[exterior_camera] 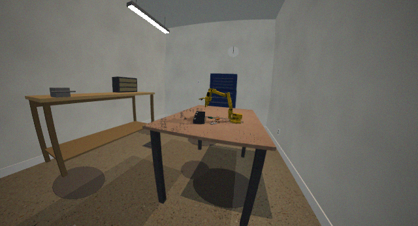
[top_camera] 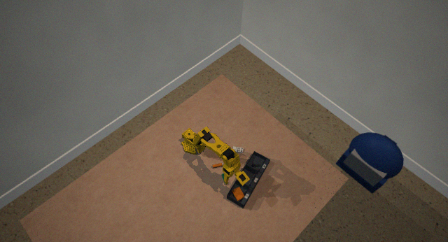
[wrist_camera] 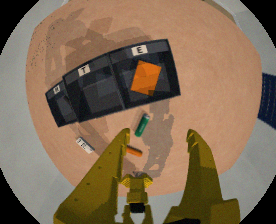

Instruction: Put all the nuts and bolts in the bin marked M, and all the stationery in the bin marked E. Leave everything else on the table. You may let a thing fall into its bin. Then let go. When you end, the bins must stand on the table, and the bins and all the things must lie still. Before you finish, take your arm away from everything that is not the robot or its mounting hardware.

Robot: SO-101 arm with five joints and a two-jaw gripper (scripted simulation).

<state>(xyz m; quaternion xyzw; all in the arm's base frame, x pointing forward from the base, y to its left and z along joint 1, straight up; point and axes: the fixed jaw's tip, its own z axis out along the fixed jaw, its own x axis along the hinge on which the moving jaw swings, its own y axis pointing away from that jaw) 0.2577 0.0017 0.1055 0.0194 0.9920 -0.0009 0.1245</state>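
A black row of three bins stands on the table; the right one is marked E. An orange flat block lies inside bin E; it also shows in the overhead view. My gripper is open and empty, raised above the table just in front of the bins. Below it a small green stick and a small orange stick lie on the table. In the overhead view my gripper hangs over the near edge of the bin row.
A white domino-like piece lies on the table beside the far end of the bins. A dark thing lies in the far bin. A blue chair stands off the table. My base is left of the bins.
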